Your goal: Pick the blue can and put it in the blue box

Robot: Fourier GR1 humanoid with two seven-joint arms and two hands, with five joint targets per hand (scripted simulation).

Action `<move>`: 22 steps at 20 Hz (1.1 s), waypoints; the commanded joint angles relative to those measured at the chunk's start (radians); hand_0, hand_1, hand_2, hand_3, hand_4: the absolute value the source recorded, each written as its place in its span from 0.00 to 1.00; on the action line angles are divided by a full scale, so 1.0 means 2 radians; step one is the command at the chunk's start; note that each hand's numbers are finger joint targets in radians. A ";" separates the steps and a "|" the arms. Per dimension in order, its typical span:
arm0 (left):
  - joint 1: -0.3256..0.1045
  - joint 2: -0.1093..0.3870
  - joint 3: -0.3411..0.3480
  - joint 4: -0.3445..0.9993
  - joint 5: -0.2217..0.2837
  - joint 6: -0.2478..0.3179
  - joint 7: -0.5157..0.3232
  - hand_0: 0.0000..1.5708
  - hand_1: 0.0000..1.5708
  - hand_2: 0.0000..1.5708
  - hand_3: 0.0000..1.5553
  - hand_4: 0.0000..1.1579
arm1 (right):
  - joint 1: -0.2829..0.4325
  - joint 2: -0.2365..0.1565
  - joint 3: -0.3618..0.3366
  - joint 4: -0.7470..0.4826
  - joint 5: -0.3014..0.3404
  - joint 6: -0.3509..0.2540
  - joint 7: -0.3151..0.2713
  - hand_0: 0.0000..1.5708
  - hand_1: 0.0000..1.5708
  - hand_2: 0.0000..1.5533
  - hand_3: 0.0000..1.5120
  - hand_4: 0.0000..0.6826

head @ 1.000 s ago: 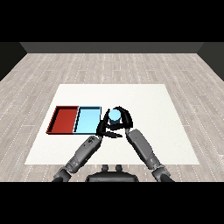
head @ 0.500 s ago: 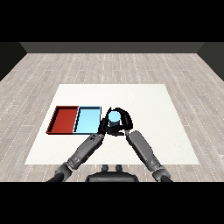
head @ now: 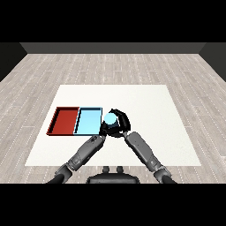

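R hand [head: 119, 122] curled round blue can [head: 110, 118], just at 3 o'clock of blue tray [head: 88, 121]; can body mostly hidden. L hand [head: 104, 131] tucked under it, fingers can't tell.

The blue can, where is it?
In the head view, the can sits in the right hand, just right of the blue tray.

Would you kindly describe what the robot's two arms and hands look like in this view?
Both forearms are grey, rounded, segmented shells that darken toward the elbows. The left forearm and right forearm each end in a black hand: the left hand and right hand have glossy black fingers. No cables show.
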 commanded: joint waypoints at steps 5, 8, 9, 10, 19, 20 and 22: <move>-0.048 -0.004 -0.015 0.048 0.041 -0.005 -0.011 0.00 0.00 0.00 0.00 0.00 | -0.041 0.002 0.023 0.045 -0.031 -0.012 -0.023 0.92 0.92 0.93 0.90 0.71; -0.068 -0.004 -0.008 0.089 0.064 0.040 -0.028 0.00 0.00 0.00 0.00 0.52 | -0.011 0.002 0.037 -0.007 -0.007 -0.029 -0.001 0.93 0.93 0.94 0.90 0.73; -0.051 -0.004 -0.020 0.032 0.075 0.054 0.001 0.00 0.00 0.25 0.00 0.67 | -0.021 0.002 0.020 0.021 -0.024 -0.008 -0.010 0.92 0.92 0.94 0.90 0.75; -0.040 -0.004 -0.008 0.078 0.064 0.058 -0.033 0.92 0.92 0.93 0.86 0.94 | 0.001 0.002 0.041 -0.005 -0.014 -0.027 -0.013 0.92 0.92 0.94 0.91 0.75; -0.024 0.000 -0.006 0.033 0.014 0.094 0.021 1.00 1.00 0.99 0.94 0.98 | -0.047 0.002 0.028 0.014 -0.038 -0.040 0.003 0.91 0.91 0.94 0.91 0.78; -0.039 -0.004 -0.027 0.028 0.028 0.117 0.029 1.00 1.00 0.99 0.94 0.98 | -0.025 0.002 0.025 0.001 -0.024 -0.018 0.009 0.91 0.91 0.94 0.91 0.78; -0.052 -0.004 -0.039 0.011 0.023 0.145 0.040 1.00 1.00 0.99 0.95 0.99 | 0.004 -0.015 0.012 -0.051 -0.021 -0.002 0.040 0.91 0.91 0.94 0.91 0.78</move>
